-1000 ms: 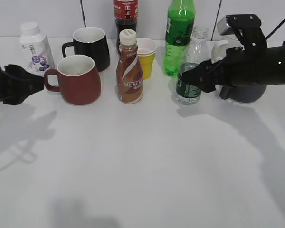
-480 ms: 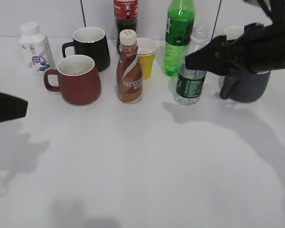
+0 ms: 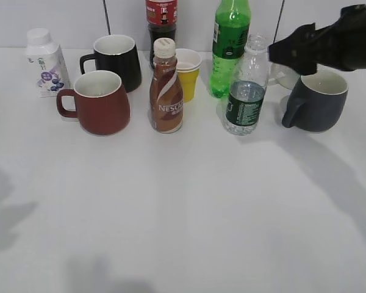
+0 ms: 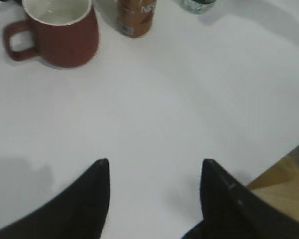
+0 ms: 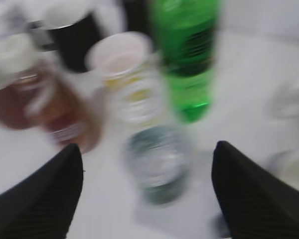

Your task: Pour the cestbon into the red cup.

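The clear ribbed cestbon [image 3: 246,91] stands upright on the smooth white tabletop [image 3: 183,207], right of the squat red cup [image 3: 97,101]. Wrist views show both grippers' [image 4: 154,169] [image 5: 147,154] fingers wide, empty.

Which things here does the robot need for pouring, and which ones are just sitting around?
Needed: clear plastic water bottle with dark green label; squat dark red ceramic mug.

Just sitting: brown Nescafe bottle; black mug; small yellow paper cup; tall green soda bottle; grey mug; white bottle.
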